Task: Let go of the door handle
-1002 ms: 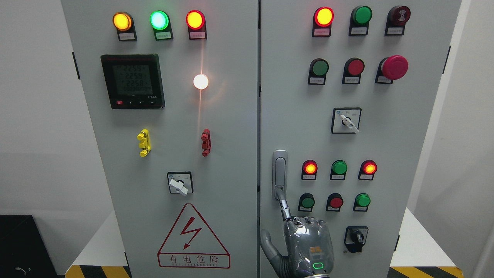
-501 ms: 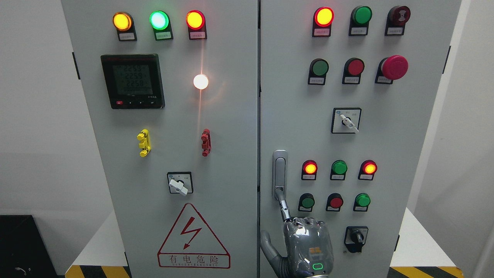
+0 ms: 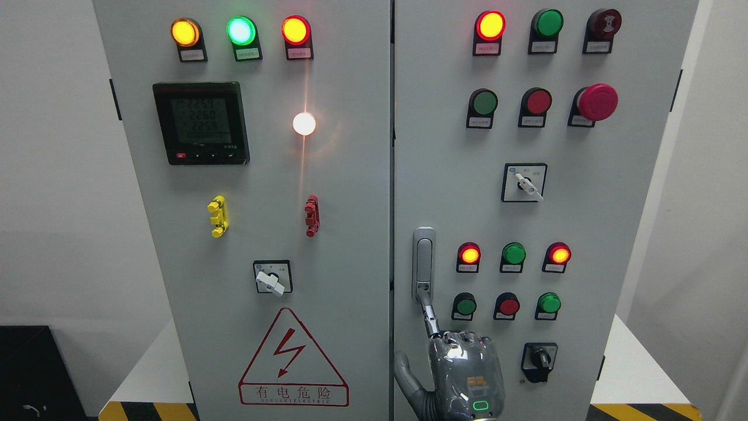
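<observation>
The cabinet point(image 3: 350, 175) had two doors. The door handle point(image 3: 423, 260) was mounted upright on the right door point(image 3: 613, 234), close to its inner edge beside the centre seam. There was one handle only. The left door point(image 3: 263, 193), across the seam from the handle, carried none.

My judgement of the handle: a rigid metal lever, smooth and probably slippery, firmly fixed, not fragile. The free lower end looked like the proper place to take hold, since the upper part lay flush against its backplate.

My right hand point(image 3: 464, 374) was directly below the handle, back toward the camera. Its fingers point(image 3: 429, 318) were set as follows: the index finger was extended upward with its tip at the handle's lower end, apparently touching it; the other fingers were curled at the knuckles; the thumb point(image 3: 406, 371) stood out to the left, clear of the handle. Nothing was enclosed in a grip. No release was under way, with the fingertip staying at the handle.

Counted items, placed from the handle:
- one warning triangle point(image 3: 292, 362), lower left;
- one meter point(image 3: 201, 123), upper left;
- one red mushroom button point(image 3: 597, 102), upper right;
- six small round lamps or buttons in two rows of three, immediately right;
- three rotary selectors in all, two to the right and one to the left.
</observation>
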You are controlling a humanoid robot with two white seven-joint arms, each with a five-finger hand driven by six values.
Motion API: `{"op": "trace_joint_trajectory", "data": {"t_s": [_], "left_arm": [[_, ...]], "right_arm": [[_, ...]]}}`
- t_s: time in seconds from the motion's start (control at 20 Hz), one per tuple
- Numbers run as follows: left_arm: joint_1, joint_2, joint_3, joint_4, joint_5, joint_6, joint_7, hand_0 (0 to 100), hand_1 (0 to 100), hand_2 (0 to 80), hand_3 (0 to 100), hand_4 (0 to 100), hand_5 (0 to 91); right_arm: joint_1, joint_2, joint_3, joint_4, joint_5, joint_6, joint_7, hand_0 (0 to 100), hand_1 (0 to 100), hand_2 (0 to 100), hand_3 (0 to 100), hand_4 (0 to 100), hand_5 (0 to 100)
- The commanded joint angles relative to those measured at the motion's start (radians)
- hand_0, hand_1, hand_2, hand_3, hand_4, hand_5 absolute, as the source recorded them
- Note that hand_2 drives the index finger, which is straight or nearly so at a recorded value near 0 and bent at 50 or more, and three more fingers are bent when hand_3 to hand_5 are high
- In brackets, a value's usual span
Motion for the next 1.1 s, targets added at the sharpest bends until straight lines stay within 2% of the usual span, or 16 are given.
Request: {"op": "trace_joint_trajectory", "data": {"t_s": [0.0,1.05], "left_arm": [[0.000,0.000,0.000,0.000,0.000,-0.001,-0.001,12,56,0.0,0,0,0.0],[0.000,0.000,0.000,0.000,0.000,-0.001,-0.001,12,56,0.0,0,0,0.0]], "right_arm": [[0.002,0.000,0.000,0.001,0.000,0.000,0.001,52,29,8,100,100,100],[0.012,0.000,-0.003,0.000,0.000,0.000,0.001,52,30,8,100,100,100]]}}
